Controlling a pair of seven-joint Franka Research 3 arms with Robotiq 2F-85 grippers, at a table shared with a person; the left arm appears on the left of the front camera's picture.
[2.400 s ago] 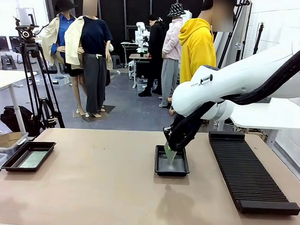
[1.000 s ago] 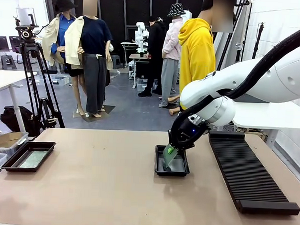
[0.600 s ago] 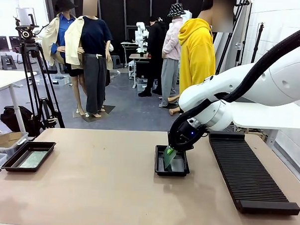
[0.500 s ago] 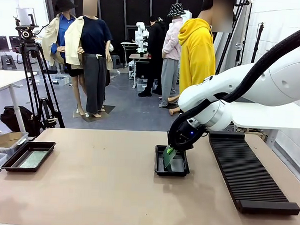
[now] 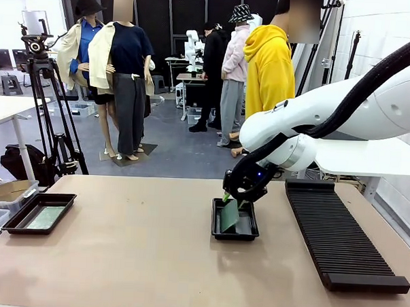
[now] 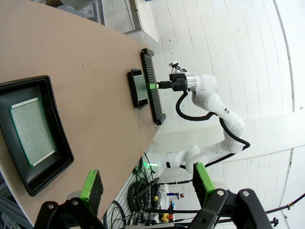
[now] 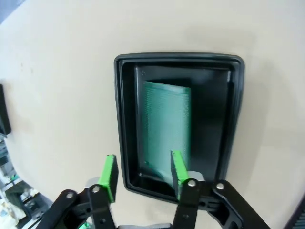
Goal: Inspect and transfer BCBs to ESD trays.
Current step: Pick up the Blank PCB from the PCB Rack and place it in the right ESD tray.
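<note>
Tabletop (image 5: 132, 259): one beige surface is seen, on which all the things below are laid.
Rack (image 5: 341, 234): one long black ribbed rack is laid at the right side of the tabletop; no board is seen in its slots.
ESD trays: two are counted, the left tray (image 5: 13, 221) at the left edge and the middle tray (image 5: 215, 230) just beside the rack.
BCBs: two are counted. One board (image 5: 46, 217) is laid flat in the left tray; the other board (image 5: 229, 216) is leaned in the middle tray, not flat.
Right gripper (image 5: 232, 197): it is hung just above the middle tray; the jaws are parted and nothing is gripped. Part of the middle tray's far rim is hidden by it.
Left gripper (image 6: 145, 183): it is held off to the side of the left tray; the jaws are wide apart and nothing is between them.
Surroundings: one person in a yellow hoodie (image 5: 268, 68) is stood behind the tabletop, partly covered by the right arm; one tripod (image 5: 47, 112) is seen at far left.
</note>
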